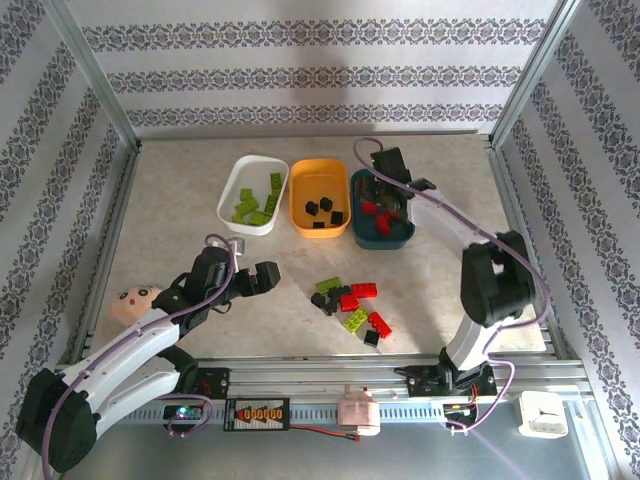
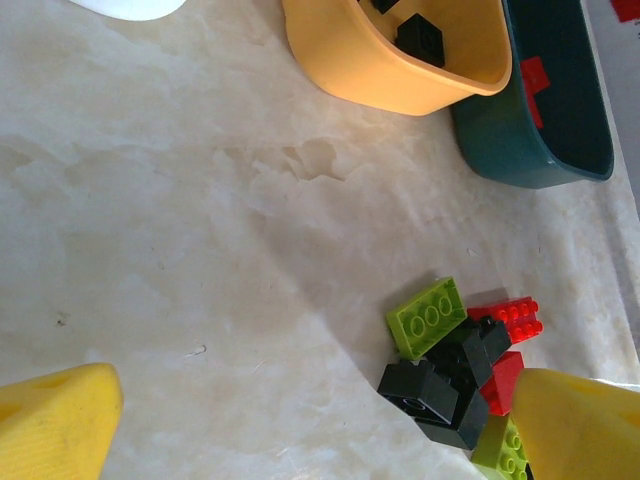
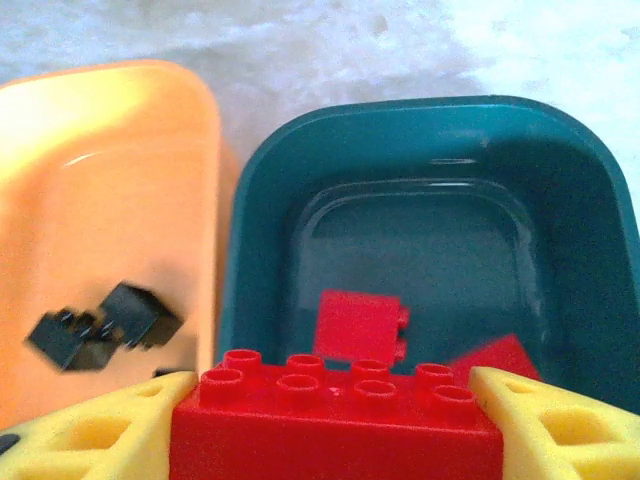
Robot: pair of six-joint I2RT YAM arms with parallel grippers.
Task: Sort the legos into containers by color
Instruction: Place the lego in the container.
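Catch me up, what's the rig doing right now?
Two arms are sorting lego bricks by color. The right gripper holds a red brick over the dark teal tray, which already has red bricks in it. The left gripper is open above the table, beside the mixed pile of unsorted bricks. The white tray has green bricks, the orange tray black bricks.

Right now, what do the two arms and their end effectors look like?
The left arm and right arm have white links, black joint housings and a purplish cable looped along each. The left end effector and right end effector have black bodies; their fingers are yellow, wedge-shaped and ribbed.
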